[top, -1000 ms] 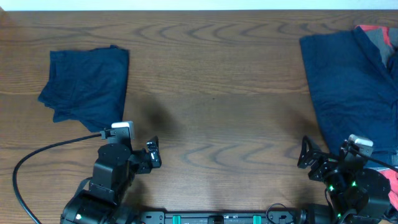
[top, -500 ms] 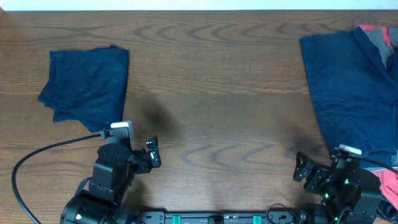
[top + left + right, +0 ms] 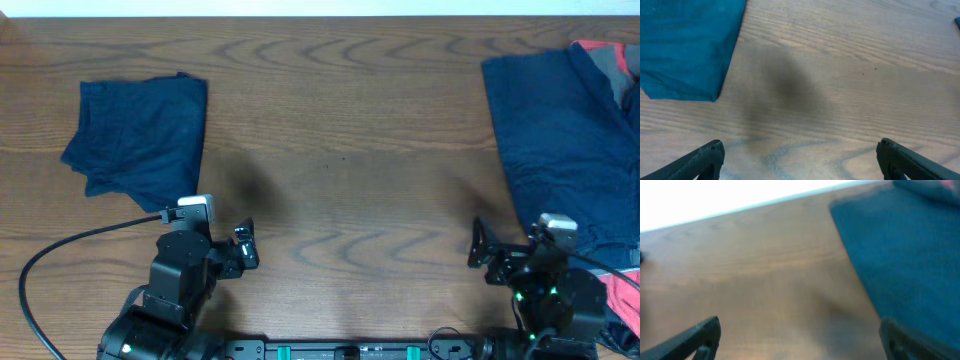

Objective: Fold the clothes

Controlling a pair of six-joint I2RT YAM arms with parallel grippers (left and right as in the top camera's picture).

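Near edge: the left gripper (image 3: 247, 247) and right gripper (image 3: 481, 250) are raised over the table (image 3: 350, 200), jaws wide apart, holding nothing. The unfolded navy garment (image 3: 560, 140) lies just right of and beyond the right gripper, its long axis running near to far; that gripper is the nearer one. The folded navy garment (image 3: 140, 140) lies at far left, beyond the left gripper.

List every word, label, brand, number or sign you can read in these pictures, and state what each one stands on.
There is no readable text in any view.
The folded navy garment, the spread navy garment and the wooden table show no print, tag or number.
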